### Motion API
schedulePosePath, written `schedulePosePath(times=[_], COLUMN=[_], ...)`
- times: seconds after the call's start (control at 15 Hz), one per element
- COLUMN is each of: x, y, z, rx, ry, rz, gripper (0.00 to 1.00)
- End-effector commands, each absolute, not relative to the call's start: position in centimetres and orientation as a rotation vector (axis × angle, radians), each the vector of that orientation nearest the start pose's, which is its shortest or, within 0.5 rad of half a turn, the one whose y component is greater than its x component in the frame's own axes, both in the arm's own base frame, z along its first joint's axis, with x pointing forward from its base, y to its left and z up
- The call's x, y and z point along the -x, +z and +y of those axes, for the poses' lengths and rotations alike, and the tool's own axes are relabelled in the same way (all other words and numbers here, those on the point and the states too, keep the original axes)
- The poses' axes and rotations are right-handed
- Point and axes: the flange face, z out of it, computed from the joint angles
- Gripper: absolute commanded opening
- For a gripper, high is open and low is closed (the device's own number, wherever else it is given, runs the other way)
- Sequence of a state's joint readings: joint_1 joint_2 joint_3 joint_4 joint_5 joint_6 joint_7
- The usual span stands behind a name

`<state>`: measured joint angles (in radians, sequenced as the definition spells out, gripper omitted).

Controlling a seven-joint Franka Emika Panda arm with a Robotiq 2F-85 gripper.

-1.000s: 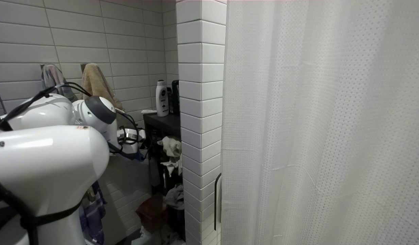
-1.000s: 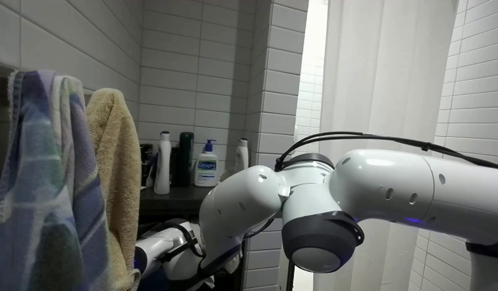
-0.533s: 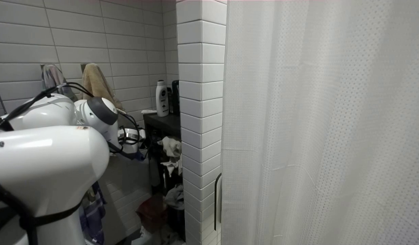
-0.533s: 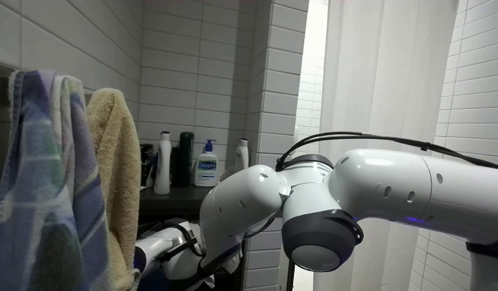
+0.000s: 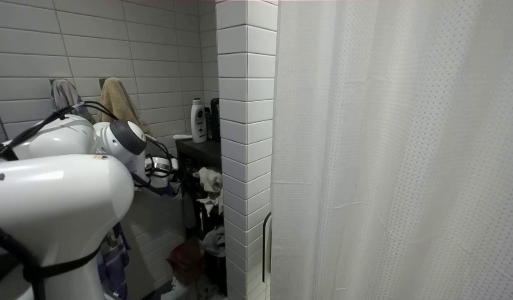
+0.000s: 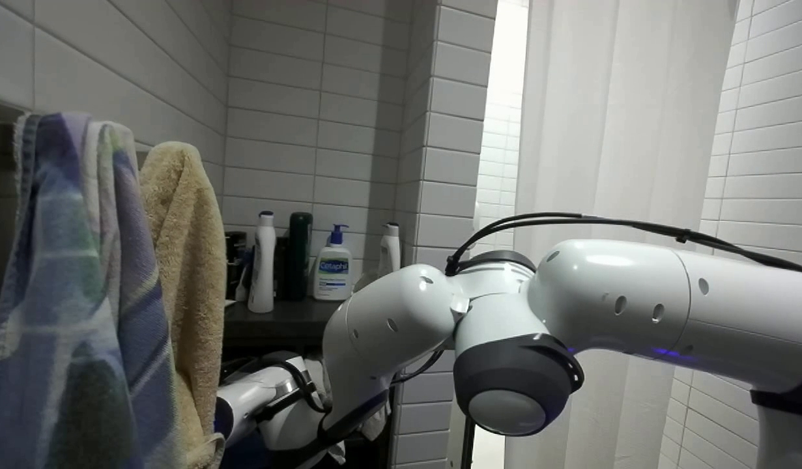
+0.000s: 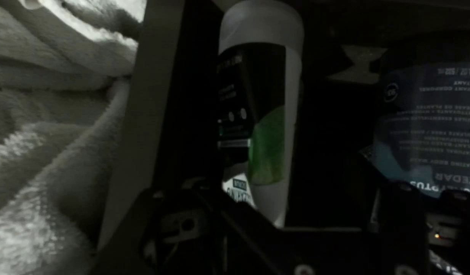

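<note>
In the dark wrist view my gripper [image 7: 299, 187] reaches in from the bottom with its jaws apart. A white bottle [image 7: 290, 91] with a black label and a green patch stands between them, close to the left finger [image 7: 185, 219]. Dark space shows between this bottle and the right finger [image 7: 402, 206], so it is not gripped. Beyond the right finger is a dark blue bottle [image 7: 429, 126] with upside-down lettering. In both exterior views the fingers are hidden; the arm's wrist end [image 5: 159, 166] is beside the dark shelf unit [image 5: 200, 152].
A grey panel edge [image 7: 143, 95] and pale towel folds [image 7: 47, 160] lie left of the bottle. On the shelf top stand a white bottle [image 6: 262, 267], a pump bottle [image 6: 333, 277] and others. A tan towel [image 6: 186, 293] hangs nearby. Right are a tiled pillar [image 5: 246, 125] and curtain [image 5: 385, 146].
The arm's links have shifted very slightly, towards the shelf side. Bottles, towels and curtain stay where they were. No earlier wrist view shows the jaws.
</note>
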<state>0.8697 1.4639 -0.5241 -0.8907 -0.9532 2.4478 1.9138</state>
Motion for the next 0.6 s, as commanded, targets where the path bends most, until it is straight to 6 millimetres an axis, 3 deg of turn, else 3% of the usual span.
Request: schedulePosePath(times=[0.0,0.4,0.53], x=[-65.86,-66.41,-66.39], y=[3.97,4.14,4.07], z=[42.13,41.55,41.54], rx=[2.906,2.896,2.893], ry=[-1.811,-1.831,-1.824], rz=[0.406,0.402,0.406], gripper=[0.5,0.02,0.02])
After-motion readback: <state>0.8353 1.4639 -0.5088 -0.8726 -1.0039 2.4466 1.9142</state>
